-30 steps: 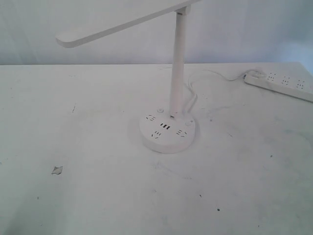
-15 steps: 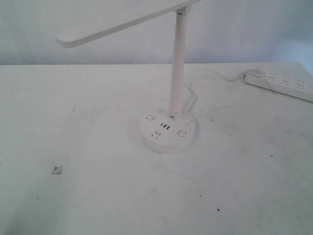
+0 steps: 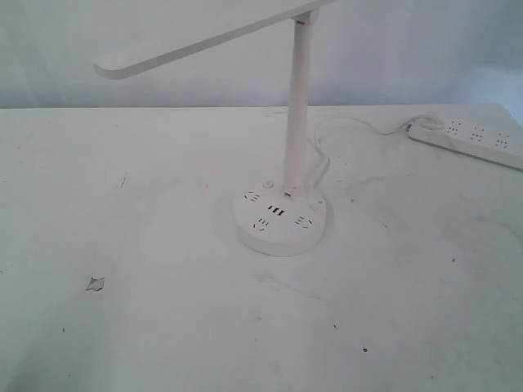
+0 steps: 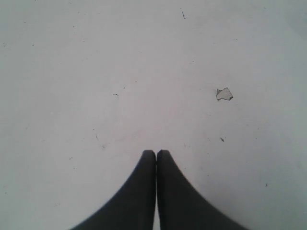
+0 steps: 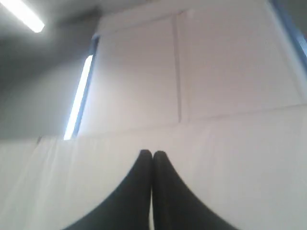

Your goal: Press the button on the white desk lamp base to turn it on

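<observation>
The white desk lamp (image 3: pixel 296 98) stands mid-table in the exterior view, its flat bar head (image 3: pixel 196 42) reaching up-left, unlit. Its round white desk lamp base (image 3: pixel 281 219) carries socket holes and three dark USB slots (image 3: pixel 276 211). Neither arm shows in the exterior view. My left gripper (image 4: pixel 156 152) is shut with nothing in it, hovering over bare white table. My right gripper (image 5: pixel 152 153) is shut and empty too, pointing at a white backdrop panel (image 5: pixel 192 72); the lamp is out of both wrist views.
A long white power strip (image 3: pixel 470 140) lies at the table's back right, with a thin cable (image 3: pixel 343 122) running toward the lamp. A small chip mark (image 3: pixel 96 283) on the table surface (image 3: pixel 163 327) sits front left, and the same chip mark (image 4: pixel 224 94) shows in the left wrist view.
</observation>
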Controlling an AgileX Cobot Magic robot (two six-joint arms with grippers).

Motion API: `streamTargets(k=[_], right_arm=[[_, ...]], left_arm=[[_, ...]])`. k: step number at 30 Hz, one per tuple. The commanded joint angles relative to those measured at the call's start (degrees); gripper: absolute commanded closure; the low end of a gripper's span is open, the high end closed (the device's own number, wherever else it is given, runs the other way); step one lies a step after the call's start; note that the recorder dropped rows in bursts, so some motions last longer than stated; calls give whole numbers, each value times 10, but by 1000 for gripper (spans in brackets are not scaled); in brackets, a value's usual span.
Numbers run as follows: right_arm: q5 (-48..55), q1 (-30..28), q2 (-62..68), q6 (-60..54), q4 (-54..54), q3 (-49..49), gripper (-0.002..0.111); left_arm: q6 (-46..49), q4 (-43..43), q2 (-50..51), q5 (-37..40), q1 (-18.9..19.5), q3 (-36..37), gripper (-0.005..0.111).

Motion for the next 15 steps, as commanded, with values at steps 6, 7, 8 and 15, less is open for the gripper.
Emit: streamTargets(k=[6, 7, 8, 15], right_arm=[[56, -2, 268, 432, -776, -140, 108], [29, -2, 284, 440, -776, -140, 108], [5, -2, 306, 447, -776, -140, 108], [-50, 5, 453, 578, -776, -117, 108]], left_arm=[[-1, 0, -2, 4, 1, 1, 107], [-1, 0, -2, 4, 1, 1, 107], [-1, 0, -2, 4, 1, 1, 107], [-1, 0, -2, 4, 1, 1, 107]])
